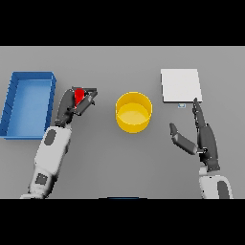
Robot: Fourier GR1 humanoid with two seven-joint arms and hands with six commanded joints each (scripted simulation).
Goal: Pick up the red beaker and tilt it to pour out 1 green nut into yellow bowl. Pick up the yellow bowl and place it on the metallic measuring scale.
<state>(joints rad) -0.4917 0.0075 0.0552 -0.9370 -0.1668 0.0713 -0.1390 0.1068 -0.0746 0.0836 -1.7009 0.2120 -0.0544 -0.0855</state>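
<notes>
Grey table (110, 158): left hand (72, 106) curled round small red beaker (79, 95), beside round yellow bowl (134, 112); right hand (201, 136) relaxed below flat metallic scale (180, 85). Risk: over-tilting short of bowl spills nuts onto table.

Matt grey table (119, 158), smooth yellow bowl (134, 112), pale matt scale (180, 85), blue plastic-looking bin (27, 103)
</notes>
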